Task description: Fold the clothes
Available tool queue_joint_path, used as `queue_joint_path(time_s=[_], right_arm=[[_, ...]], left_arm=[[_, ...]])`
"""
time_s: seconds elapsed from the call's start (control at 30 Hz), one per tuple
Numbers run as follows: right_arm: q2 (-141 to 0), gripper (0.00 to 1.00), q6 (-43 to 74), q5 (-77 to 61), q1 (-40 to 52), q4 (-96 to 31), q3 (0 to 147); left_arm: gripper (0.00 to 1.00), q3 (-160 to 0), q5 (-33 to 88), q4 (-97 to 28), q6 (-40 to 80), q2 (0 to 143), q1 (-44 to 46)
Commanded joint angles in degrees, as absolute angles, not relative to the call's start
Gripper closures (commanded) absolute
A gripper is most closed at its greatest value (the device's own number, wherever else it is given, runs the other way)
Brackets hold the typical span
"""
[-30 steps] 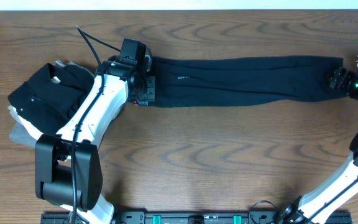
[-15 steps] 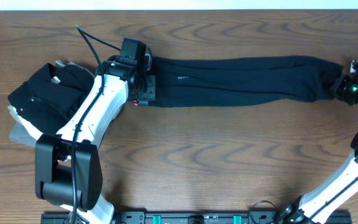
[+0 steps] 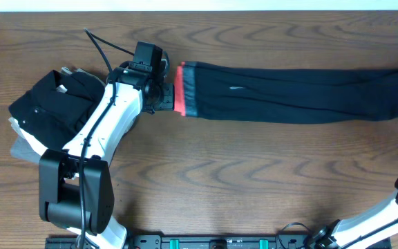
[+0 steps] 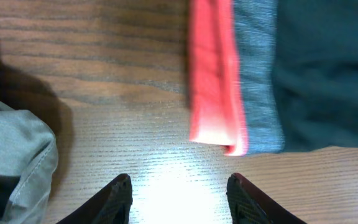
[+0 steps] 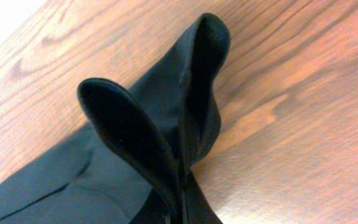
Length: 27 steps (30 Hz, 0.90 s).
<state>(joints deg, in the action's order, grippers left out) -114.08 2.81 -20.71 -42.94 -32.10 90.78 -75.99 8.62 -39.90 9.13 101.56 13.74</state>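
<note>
The heap of garments (image 3: 43, 114) lies at the far left of the wooden table (image 3: 220, 180), and I place everything from it. The leggings (image 3: 296, 102) lie flat and stretched out in one long dark strip running away from the heap to the opposite edge of the overhead view. Their coral-red waistband (image 3: 180, 90) is the end nearest the heap, with the heathered grey band (image 4: 257, 81) just behind it on the side away from the heap.

My left gripper (image 4: 179, 198) sits between the heap and the waistband, close to the waistband but not touching it. Its fingers are spread apart with only bare wood between them. A fold of grey cloth (image 4: 11, 162) from the heap shows on its heap side.

My right gripper (image 5: 180, 213) is at the end of the leggings farthest from the heap, out of the overhead view. It is clenched on the leg end (image 5: 166, 118), which stands up from the pinch in loose loops.
</note>
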Motion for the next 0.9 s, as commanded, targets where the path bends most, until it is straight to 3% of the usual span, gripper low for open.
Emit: queue_joint_path(time_s=[0.0, 0.3, 0.87], right_arm=[[-114.0, 0.99, 2.9, -17.4, -42.5, -33.1, 91.1], [-113.7, 0.99, 3.0, -23.8, -36.8, -34.2, 91.1], [-112.9, 0.99, 5.8, -27.7, -8.5, -41.5, 91.1]], left_arm=[[0.48, -76.5, 8.6, -39.6, 9.0, 101.2, 13.8], [0.48, -76.5, 8.6, -39.6, 9.0, 101.1, 13.8], [0.48, -76.5, 8.4, -44.9, 9.7, 95.3, 9.0]])
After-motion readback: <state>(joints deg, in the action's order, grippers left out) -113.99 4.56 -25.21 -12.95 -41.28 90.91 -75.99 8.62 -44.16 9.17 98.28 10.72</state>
